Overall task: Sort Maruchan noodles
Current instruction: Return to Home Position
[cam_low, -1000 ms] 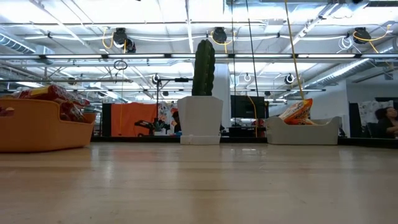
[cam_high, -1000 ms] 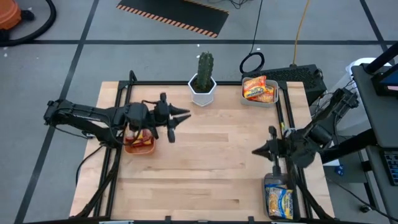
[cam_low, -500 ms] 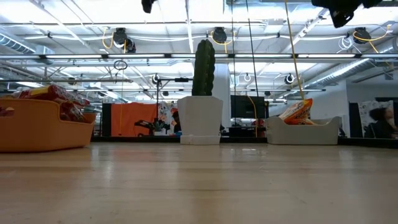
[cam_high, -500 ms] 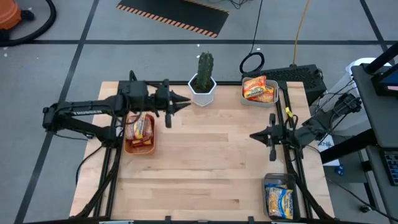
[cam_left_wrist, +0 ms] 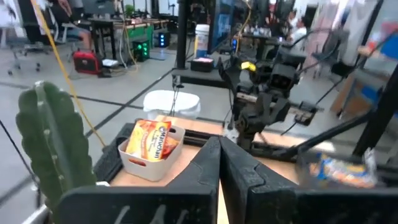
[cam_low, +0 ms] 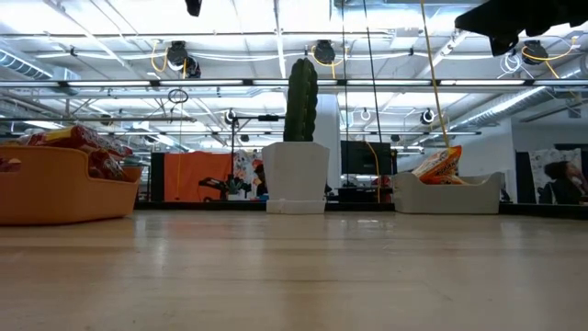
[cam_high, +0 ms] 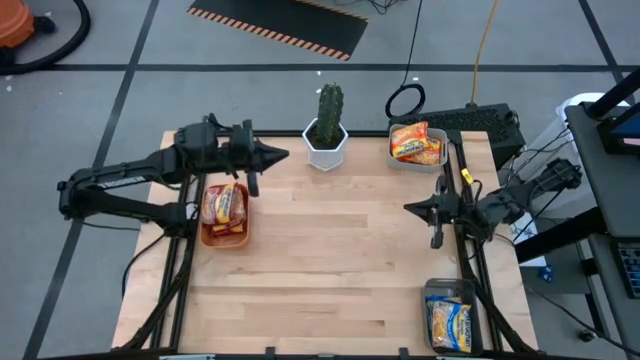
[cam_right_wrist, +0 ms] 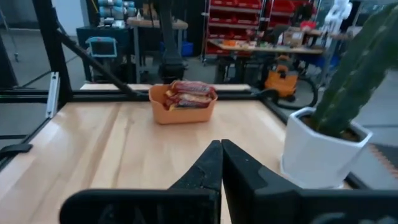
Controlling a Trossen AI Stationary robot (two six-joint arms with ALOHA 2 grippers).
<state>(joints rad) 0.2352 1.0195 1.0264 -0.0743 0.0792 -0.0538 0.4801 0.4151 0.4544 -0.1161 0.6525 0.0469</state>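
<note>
The Maruchan noodles lie in three bins. Red-orange packets [cam_high: 224, 203] fill the orange bin [cam_high: 224, 236] at the table's left. Orange-yellow packets [cam_high: 412, 142] lean in the grey bin [cam_high: 440, 160] at the far right corner. Yellow and blue packets [cam_high: 449, 322] sit in the dark grey bin [cam_high: 430, 290] at the near right. My left gripper [cam_high: 280, 155] is shut and empty, just beyond the orange bin and left of the cactus. My right gripper [cam_high: 410, 208] is shut and empty, at the right side between the grey and dark grey bins.
A cactus in a white pot [cam_high: 326, 132] stands at the middle of the far edge, close to my left gripper. The bare wooden table top [cam_high: 330, 260] spreads between the bins. Black frame rails [cam_high: 462, 200] run along the table's sides.
My left gripper has drawn away from above the orange bin toward the far edge, then slightly left, closing shut. My right gripper has moved from beside the dark grey bin toward the far edge, staying shut. The packets have not moved.
</note>
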